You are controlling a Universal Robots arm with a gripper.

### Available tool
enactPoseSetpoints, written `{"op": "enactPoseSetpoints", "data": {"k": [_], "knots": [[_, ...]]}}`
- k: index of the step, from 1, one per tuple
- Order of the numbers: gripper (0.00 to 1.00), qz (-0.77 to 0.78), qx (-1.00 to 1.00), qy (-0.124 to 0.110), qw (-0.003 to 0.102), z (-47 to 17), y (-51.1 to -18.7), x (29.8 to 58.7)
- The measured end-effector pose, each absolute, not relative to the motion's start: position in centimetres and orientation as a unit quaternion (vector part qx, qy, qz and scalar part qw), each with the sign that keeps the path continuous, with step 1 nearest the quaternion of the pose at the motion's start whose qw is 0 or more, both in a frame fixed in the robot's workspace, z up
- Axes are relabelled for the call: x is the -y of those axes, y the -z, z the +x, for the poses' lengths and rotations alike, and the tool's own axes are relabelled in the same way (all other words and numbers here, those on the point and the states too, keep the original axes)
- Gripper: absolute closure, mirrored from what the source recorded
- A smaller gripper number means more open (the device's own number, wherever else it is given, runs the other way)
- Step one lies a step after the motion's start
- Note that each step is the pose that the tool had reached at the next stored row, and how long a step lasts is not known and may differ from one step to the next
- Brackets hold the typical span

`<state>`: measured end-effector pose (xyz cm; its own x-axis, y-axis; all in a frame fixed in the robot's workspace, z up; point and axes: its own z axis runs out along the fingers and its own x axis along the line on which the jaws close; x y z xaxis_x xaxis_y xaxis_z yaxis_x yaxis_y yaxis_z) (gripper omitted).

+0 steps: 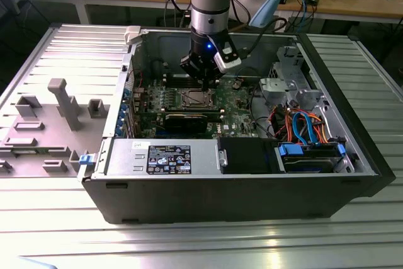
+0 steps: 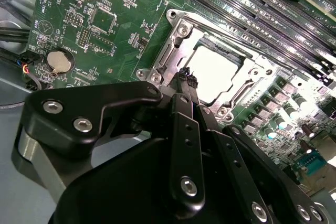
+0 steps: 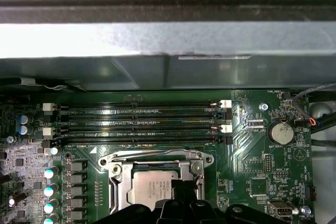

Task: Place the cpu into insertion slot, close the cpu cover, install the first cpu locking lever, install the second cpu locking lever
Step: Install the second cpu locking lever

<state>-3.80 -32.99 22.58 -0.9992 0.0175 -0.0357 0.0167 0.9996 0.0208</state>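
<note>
A ribbed metal worktop [image 1: 56,48] carries an open computer case [image 1: 239,193], with cluttered benches behind it. Inside the case lies a green motherboard [image 2: 105,30], with a drive bay and bundled cables toward the exterior view's right. The arm reaches down into the case, its hand [image 2: 186,80] poised just above the insertion slot [image 3: 157,182] near the middle of the board. The hand's fingertips [image 2: 190,83] look pressed together and empty, their tip at the edge of the cpu cover [image 2: 176,51].

The cpu [image 2: 218,72] already sits in the slot, its silvery top showing through the cover's central opening, and the cover appears to lie flat over it. So the work seems to stand at the locking levers; whether either lever is already latched I cannot tell. Long memory slots [image 3: 142,116] run beside the socket.
</note>
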Motion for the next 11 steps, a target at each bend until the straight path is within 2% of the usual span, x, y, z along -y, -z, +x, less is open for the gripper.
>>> {"op": "enactPoseSetpoints", "data": {"k": [11], "knots": [[0.89,0.009,-1.0,-0.01,0.018,-3.8,-23.55,33.02]]}}
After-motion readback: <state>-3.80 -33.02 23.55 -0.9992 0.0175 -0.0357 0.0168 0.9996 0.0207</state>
